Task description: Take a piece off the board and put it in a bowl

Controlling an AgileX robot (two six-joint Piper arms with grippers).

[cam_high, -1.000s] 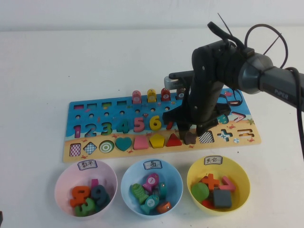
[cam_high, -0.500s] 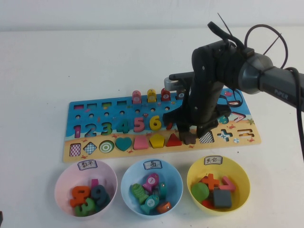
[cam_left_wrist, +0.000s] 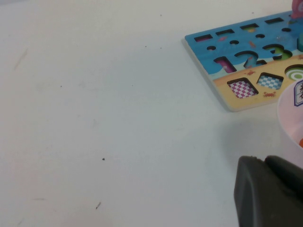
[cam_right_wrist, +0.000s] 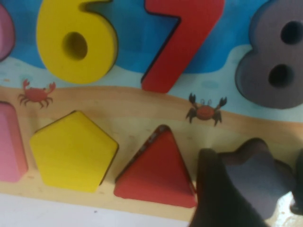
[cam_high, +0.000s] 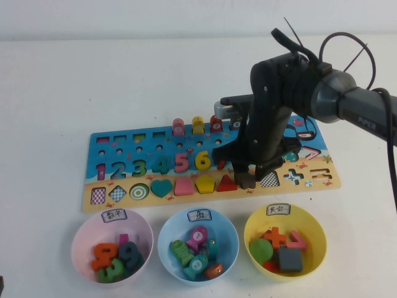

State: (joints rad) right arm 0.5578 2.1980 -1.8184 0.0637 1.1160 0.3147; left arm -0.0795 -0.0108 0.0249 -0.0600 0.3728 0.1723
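The dark brown star piece [cam_high: 249, 180] sits at its place on the tan strip of the blue board [cam_high: 124, 149], right of the red triangle [cam_high: 227, 183]. My right gripper [cam_high: 249, 176] points straight down over it. In the right wrist view the star [cam_right_wrist: 265, 182] lies between my two dark fingers [cam_right_wrist: 213, 194], which are still part open, so the right gripper [cam_right_wrist: 255, 189] is not yet shut on it. The yellow bowl [cam_high: 313, 233] stands just in front of the board, to the right. My left gripper [cam_left_wrist: 267, 189] is parked over the bare table left of the board, shut and empty.
A pink bowl [cam_high: 84, 233] with number pieces and a light blue bowl [cam_high: 167, 233] with fish pieces stand in front of the board. The yellow bowl holds several pieces, among them a dark grey square [cam_high: 289, 259]. The yellow pentagon [cam_right_wrist: 73, 151] and number 7 [cam_right_wrist: 177, 38] lie near the star.
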